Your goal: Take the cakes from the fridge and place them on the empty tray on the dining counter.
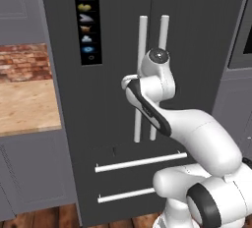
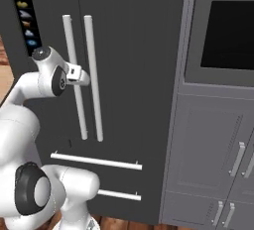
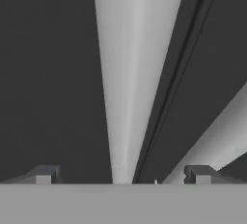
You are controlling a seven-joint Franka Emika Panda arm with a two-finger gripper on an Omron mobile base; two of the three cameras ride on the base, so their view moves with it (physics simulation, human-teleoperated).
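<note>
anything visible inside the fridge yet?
No. The fridge doors are shut, so the interior is hidden. Visible: dark door fronts and the left handle, with the open claw straddling it.

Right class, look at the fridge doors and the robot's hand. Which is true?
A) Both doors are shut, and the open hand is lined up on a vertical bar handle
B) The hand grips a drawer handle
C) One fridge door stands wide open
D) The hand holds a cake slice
A: the fridge doors are shut, and the left door's handle runs between the spread fingertips of the hand, which holds nothing.
</note>
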